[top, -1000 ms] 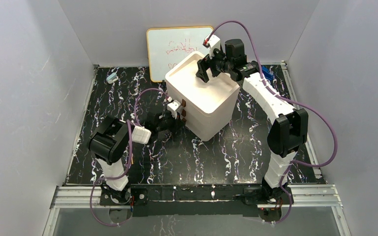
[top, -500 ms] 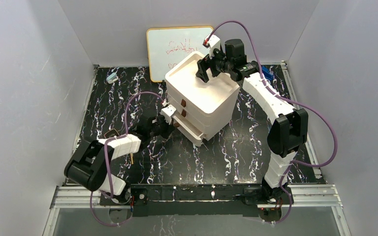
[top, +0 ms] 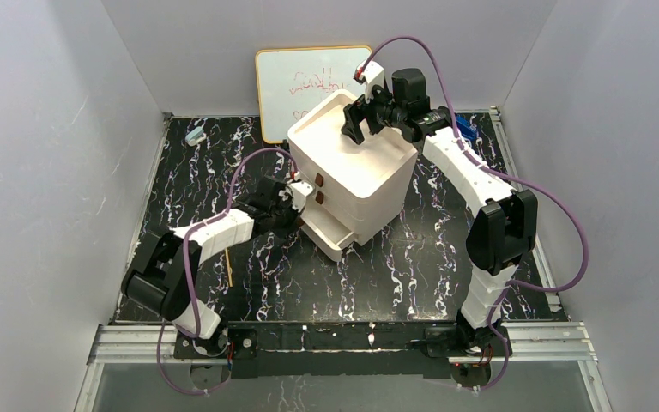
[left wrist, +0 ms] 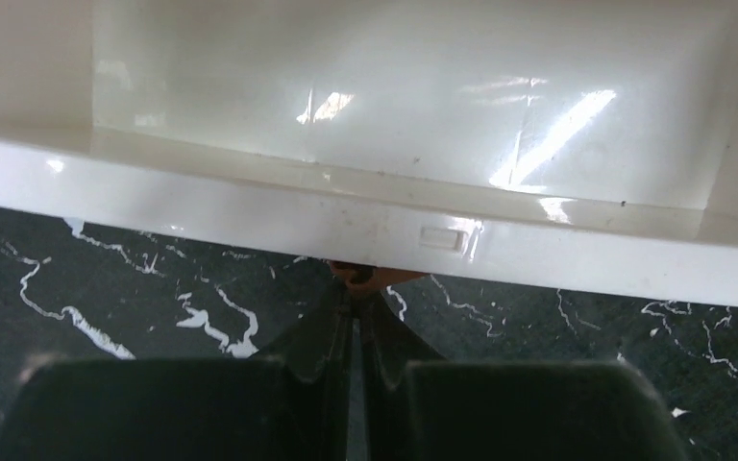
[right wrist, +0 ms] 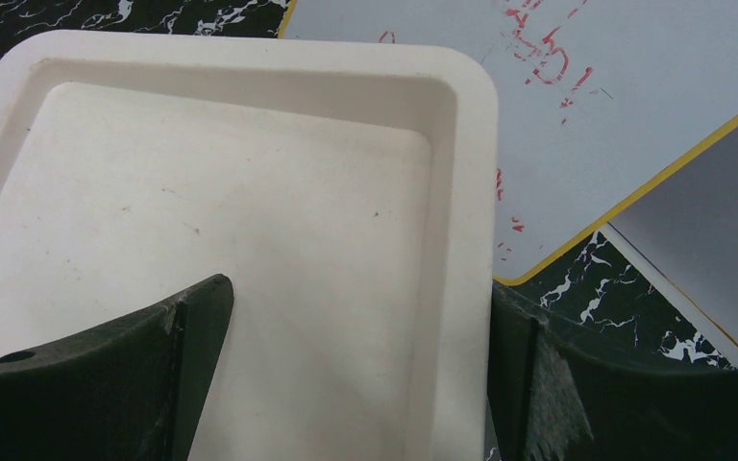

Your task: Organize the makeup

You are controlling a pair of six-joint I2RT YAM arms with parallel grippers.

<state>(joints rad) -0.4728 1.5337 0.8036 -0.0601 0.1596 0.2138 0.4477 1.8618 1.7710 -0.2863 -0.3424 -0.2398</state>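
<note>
Thin stick (top: 229, 276) shows only from above; left wrist sees drawer (left wrist: 394, 125) interior.

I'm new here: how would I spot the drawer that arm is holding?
Find the white drawer unit in the middle of the black marbled table. Its bottom drawer is the one: unlike the two shut drawers above, it sticks out, with the left gripper shut on its brown tab.

Plain pale grey walls (top: 43, 172) close in the left, right and far sides. The black marble-patterned tabletop (top: 395, 275) is veined with white (evenly lit, no hard shadows). A yellow-framed whiteboard (top: 296, 77) with red scribbles leans against the far wall. A silver metal rail (top: 129, 343) runs along the near edge.
</note>
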